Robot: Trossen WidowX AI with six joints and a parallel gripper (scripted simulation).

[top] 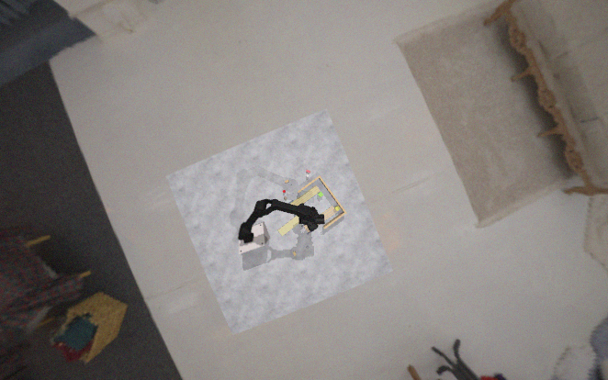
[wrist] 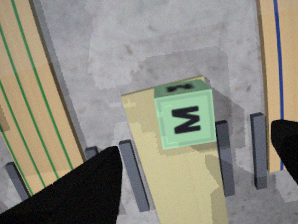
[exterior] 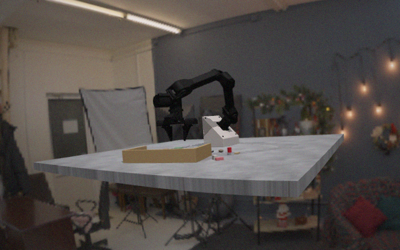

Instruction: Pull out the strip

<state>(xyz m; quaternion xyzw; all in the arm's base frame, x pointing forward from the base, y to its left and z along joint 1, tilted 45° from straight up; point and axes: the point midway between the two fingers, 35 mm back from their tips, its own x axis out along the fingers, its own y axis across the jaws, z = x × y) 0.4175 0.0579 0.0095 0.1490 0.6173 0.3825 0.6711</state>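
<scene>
The labelled cube (wrist: 184,117) is green with a black "M" on top. It rests on the far end of a pale yellow strip (wrist: 176,196) (top: 292,217) that runs toward me between the fingers. In the overhead view the cube (top: 320,195) is hidden under the arm, inside the tan tray (top: 332,195) (exterior: 163,156). My gripper (wrist: 195,144) (top: 317,223) (exterior: 177,133) is open and empty. It hangs above the tray with one finger on each side of the strip, short of the cube and not touching it.
A tan strip with green lines (wrist: 27,83) lies to the left and one with a blue line (wrist: 269,43) to the right. Dark slot posts (wrist: 133,179) flank the yellow strip. A second small cube (top: 337,208) lies in the tray. Small red pieces (exterior: 229,150) lie beside the white robot base (exterior: 217,134).
</scene>
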